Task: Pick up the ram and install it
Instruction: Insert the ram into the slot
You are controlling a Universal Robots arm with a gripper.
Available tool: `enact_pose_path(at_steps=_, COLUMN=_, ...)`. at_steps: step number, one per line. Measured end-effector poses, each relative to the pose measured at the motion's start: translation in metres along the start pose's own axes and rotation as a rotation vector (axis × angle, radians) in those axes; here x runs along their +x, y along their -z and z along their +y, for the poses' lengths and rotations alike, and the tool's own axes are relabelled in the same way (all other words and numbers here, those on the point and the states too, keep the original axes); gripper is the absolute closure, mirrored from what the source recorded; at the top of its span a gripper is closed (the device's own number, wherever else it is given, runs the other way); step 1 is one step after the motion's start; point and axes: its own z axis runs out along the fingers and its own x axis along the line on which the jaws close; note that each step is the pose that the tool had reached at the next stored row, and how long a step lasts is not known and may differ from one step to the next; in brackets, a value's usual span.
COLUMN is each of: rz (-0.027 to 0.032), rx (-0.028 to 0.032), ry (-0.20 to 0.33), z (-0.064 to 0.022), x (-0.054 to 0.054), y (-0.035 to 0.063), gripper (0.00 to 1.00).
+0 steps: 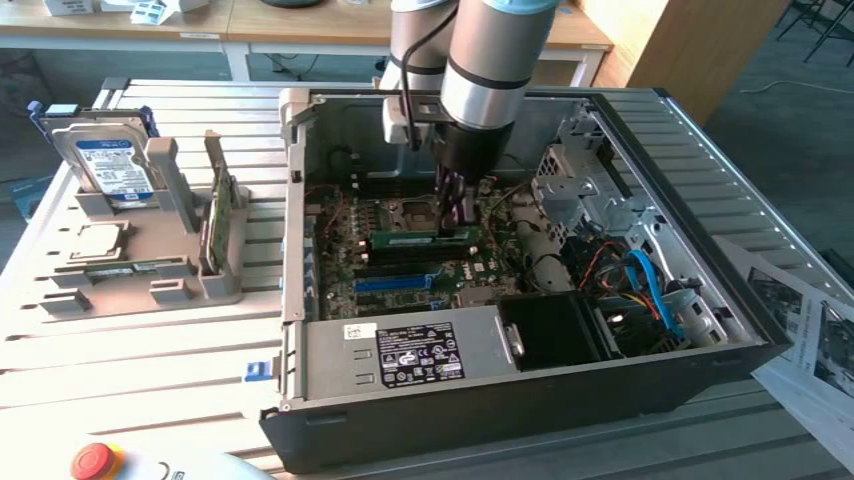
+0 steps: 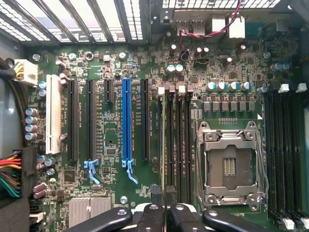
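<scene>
Green and slim, the ram (image 1: 416,238) stands on its long edge low inside the open computer case (image 1: 534,410), and the gripper (image 2: 164,195) is closed tight on one end of it. From the wrist we see it edge-on, a thin line along one of the black memory slots (image 2: 177,140) just beside the empty processor socket (image 2: 229,164); we cannot tell whether it is seated or just above the slot. On the slots' other side lie the blue expansion slot (image 2: 126,125) and a white slot (image 2: 53,118). Near the arm in the case we see a metal drive cage (image 1: 577,180), blue cables (image 1: 651,285) and the power supply (image 1: 400,355). Outside, to the exterior view's left, a grey holder (image 1: 160,290) carries a hard drive (image 1: 114,165), an upright green card (image 1: 214,215) and a silver processor chip (image 1: 94,240).
</scene>
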Motion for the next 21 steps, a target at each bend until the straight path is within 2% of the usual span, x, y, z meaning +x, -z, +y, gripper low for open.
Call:
enact_pose_path(at_steps=4, rz=0.0007, rx=0.0001, ry=0.0, z=-0.0002, x=0.0, y=-0.005, gripper=0.88)
enact_pose_path(at_steps=10, rz=0.0009, rx=-0.0001, ry=0.0, z=-0.0002, x=0.0, y=-0.0054, gripper=0.88)
enact_pose_path(at_steps=13, rz=0.001, rx=-0.0033, ry=0.0, z=-0.0008, x=0.0, y=-0.0054, gripper=0.88)
enact_pose_path(at_steps=14, rz=0.001, rx=-0.0064, ry=0.0, z=-0.0013, x=0.0, y=-0.0054, gripper=0.88)
enact_pose_path(at_steps=21, rz=0.0015, rx=-0.0065, ry=0.0, z=0.0019, x=-0.0014, y=-0.0094, gripper=0.88)
